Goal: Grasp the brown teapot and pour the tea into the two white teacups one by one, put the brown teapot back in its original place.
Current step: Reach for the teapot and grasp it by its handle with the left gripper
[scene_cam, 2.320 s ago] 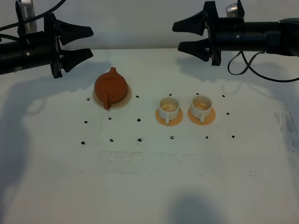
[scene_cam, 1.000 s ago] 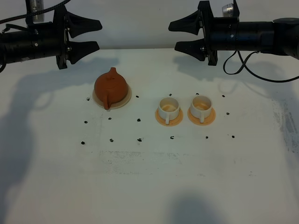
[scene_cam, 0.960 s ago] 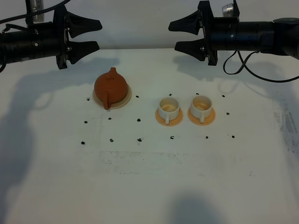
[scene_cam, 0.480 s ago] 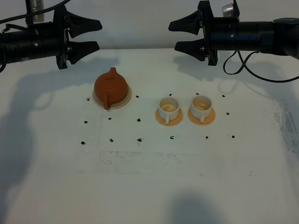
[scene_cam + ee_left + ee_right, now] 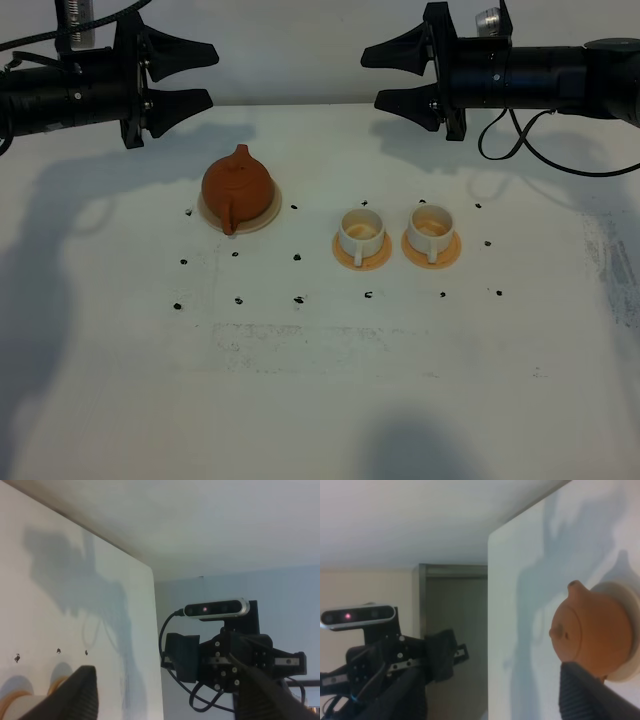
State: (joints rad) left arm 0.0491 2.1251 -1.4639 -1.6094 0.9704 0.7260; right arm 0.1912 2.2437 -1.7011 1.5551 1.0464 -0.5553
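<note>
The brown teapot (image 5: 237, 186) sits on the cream saucer (image 5: 269, 213) left of the table's middle, its handle toward the front. The two white teacups (image 5: 361, 231) (image 5: 431, 226) stand side by side to its right, each on a small orange saucer. My left gripper (image 5: 212, 73) hangs open, high behind and left of the teapot, empty. My right gripper (image 5: 371, 78) hangs open, high behind the cups, empty. The right wrist view shows the teapot (image 5: 592, 635) on its saucer (image 5: 631, 596) beyond my open right gripper (image 5: 495, 692). In the left wrist view my open left gripper (image 5: 167, 682) faces the other arm.
Small black marks (image 5: 297, 258) dot the white table (image 5: 320, 380) around the teapot and cups. The right arm's cable (image 5: 530, 150) loops down over the table's back right. The opposite arm (image 5: 225, 650) (image 5: 385, 652) shows in each wrist view.
Since the earliest frame my left gripper has risen and shifted right, and the right gripper has shifted slightly left. Over the last second nothing has moved.
</note>
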